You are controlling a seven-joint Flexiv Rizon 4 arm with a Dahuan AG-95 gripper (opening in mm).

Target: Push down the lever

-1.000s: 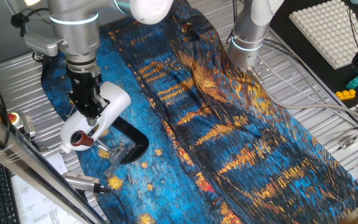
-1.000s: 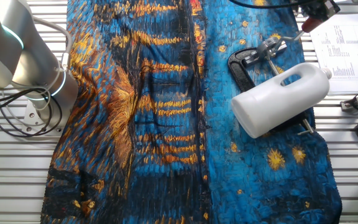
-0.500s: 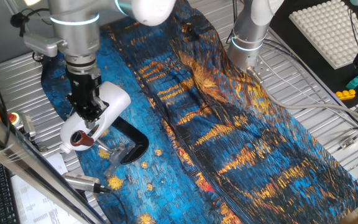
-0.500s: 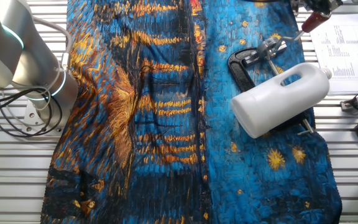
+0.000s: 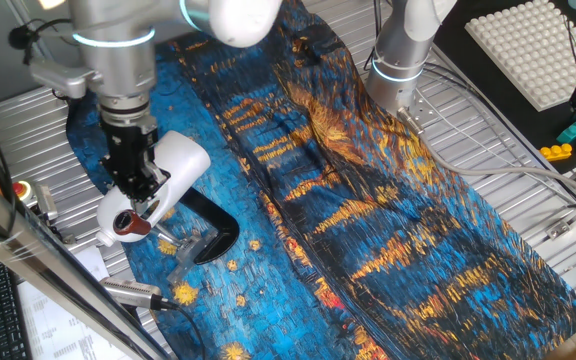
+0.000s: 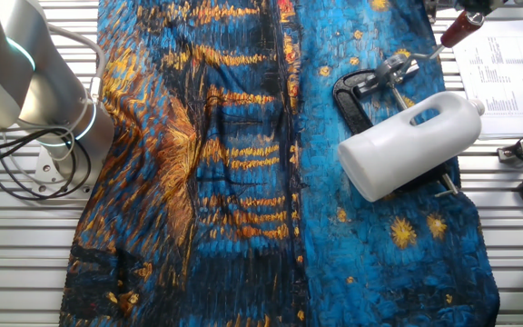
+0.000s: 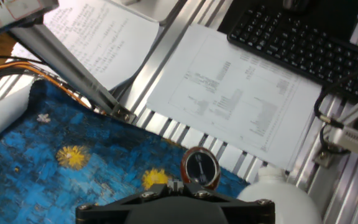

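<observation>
No text can be read: the printed sheets of paper [image 7: 229, 102] beside the black keyboard [image 7: 297, 43] carry rows of print too small and blurred to make out, the keyboard's key legends are equally illegible, and the white plastic jug [image 6: 411, 143] shows no label.

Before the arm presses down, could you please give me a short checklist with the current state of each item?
1. Gripper above the lever knob: ok, it sits just over the reddish-brown knob.
2. Knob in hand view: ok, lever centred just ahead of the gripper.
3. Gripper open or shut: shut.
4. Contact with the knob: cannot tell.
5. White plastic jug lying over black clamp: ok, resting on the blue cloth.
</observation>
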